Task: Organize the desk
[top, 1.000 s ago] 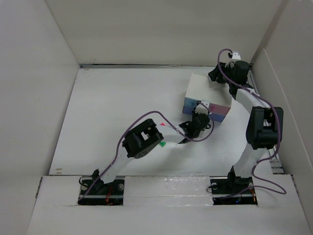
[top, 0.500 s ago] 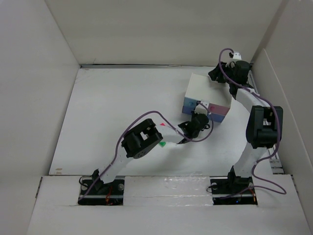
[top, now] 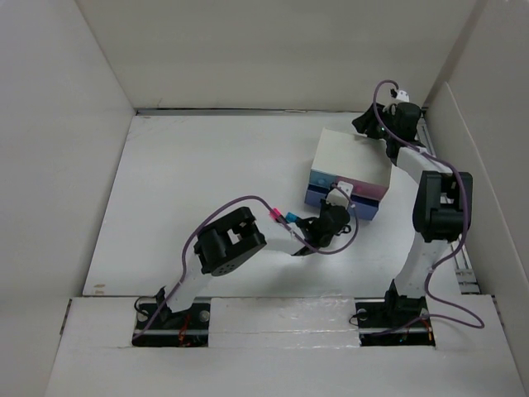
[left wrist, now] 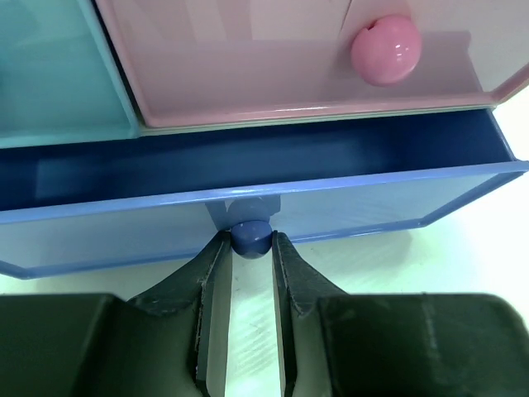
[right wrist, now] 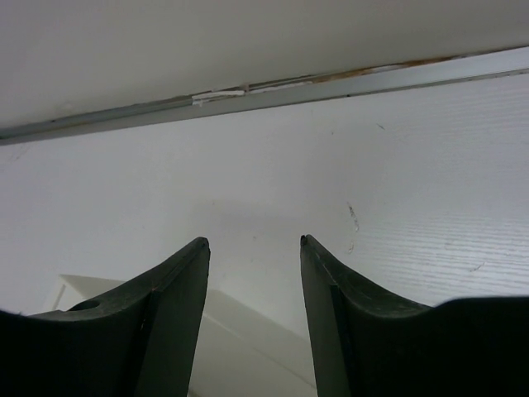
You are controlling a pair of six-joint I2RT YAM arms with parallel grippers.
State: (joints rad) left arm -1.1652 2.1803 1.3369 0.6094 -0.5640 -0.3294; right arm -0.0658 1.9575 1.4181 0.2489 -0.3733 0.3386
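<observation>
The desk (top: 207, 165) is a large flat matte white tabletop, bare across its left half and walled by upright white panels (top: 66, 165) on the left, far and right sides, with a thin metal strip (top: 248, 110) along its far edge. It lies level and square to the two arm bases; from above it looks somewhat wider from left to right than it is deep, so its long axis seems to run along the near and far edges, though the slant of the view makes this hard to judge. Towards the middle of the near half, the left gripper (top: 329, 217) reaches rightward and away from the near edge, low over the desk, to a small white box (top: 351, 161) that stands on the right half, nearer the far right corner. In the left wrist view the left gripper (left wrist: 250, 248) is clamped on the blue knob (left wrist: 250, 237) of the blue drawer (left wrist: 248, 178), which stands partly out of the box; above it sit a teal drawer (left wrist: 58, 74) and a pink drawer (left wrist: 273, 74) with a pink knob (left wrist: 386, 50). Desk surface shows just under the fingers. At the far right corner the right gripper (top: 364, 126) hangs above the desk beyond the box, its jaws apart with nothing between them (right wrist: 254, 244), facing the metal strip.
</observation>
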